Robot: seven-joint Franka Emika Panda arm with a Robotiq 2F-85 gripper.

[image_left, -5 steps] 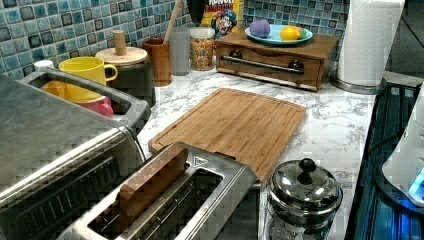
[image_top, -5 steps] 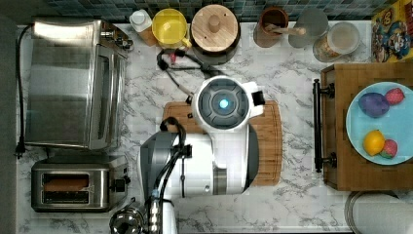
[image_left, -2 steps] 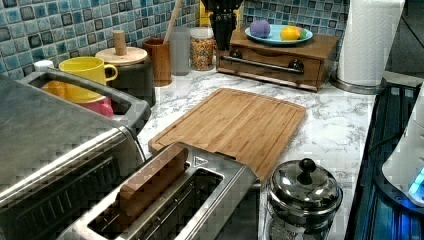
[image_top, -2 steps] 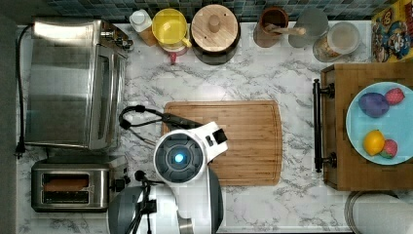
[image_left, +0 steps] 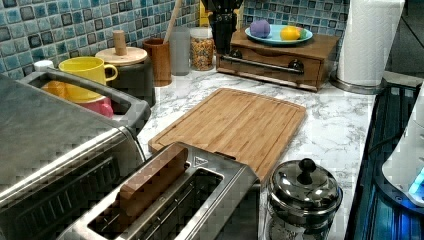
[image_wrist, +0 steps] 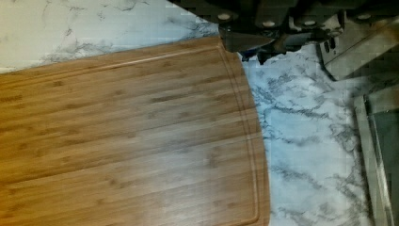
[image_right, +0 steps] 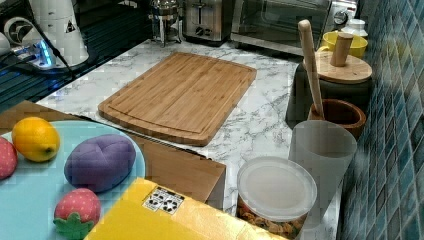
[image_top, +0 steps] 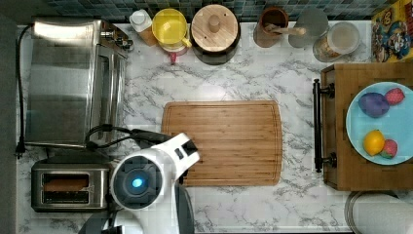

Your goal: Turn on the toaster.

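Toaster [image_top: 68, 187] first — a small steel box with two long slots, sitting on the marble counter [image_top: 229, 83] just beside the big toaster oven [image_top: 73, 80], at the end away from the tiled wall; one slot holds a brown slice [image_top: 65, 184]. In the right view its end with the dark knob and lever faces the cutting board [image_top: 229, 144], with a glass-and-steel coffee press [image_left: 302, 197] just beside the toaster. The arm's white wrist [image_top: 146, 178], lit blue at its centre, hangs in the top view between the toaster and the cutting board, over the board's corner nearest the toaster. The gripper [image_wrist: 256, 40] appears in the wrist view above the board's edge, its dark fingers close together with nothing between them — whether they quite touch, I cannot tell.
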